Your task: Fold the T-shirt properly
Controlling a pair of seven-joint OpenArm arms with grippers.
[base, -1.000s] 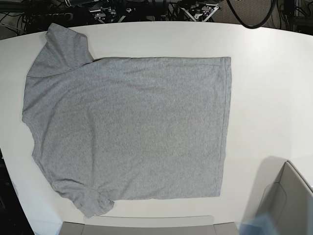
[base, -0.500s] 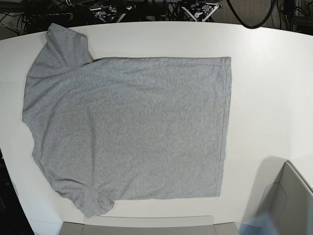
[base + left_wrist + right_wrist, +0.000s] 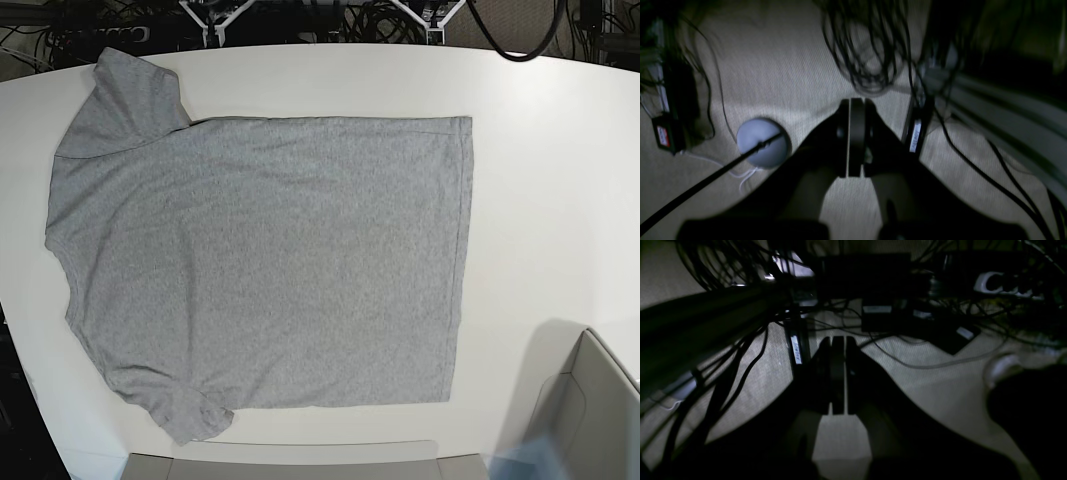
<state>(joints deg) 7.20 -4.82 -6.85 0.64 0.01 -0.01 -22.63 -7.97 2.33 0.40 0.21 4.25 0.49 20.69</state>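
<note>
The heather-grey T-shirt (image 3: 270,260) lies spread flat on the white table (image 3: 550,150), plain side up. Its neck end and sleeves are at the left and its hem at the right. One sleeve (image 3: 135,95) points to the back left, the other (image 3: 185,410) to the front left. Both grippers are off the table, behind its far edge. In the left wrist view the left gripper (image 3: 853,101) is shut and empty above the carpet. In the right wrist view the right gripper (image 3: 839,339) is shut and empty above cables.
A grey box (image 3: 590,410) stands at the table's front right corner. A grey panel (image 3: 280,462) runs along the front edge. Behind the table are cable bundles (image 3: 867,43), power bricks (image 3: 887,318) and a round white object (image 3: 763,141) on the floor.
The T-shirt has not moved. The arm parts at the table's far edge have shifted further back, towards the top of the base view.
</note>
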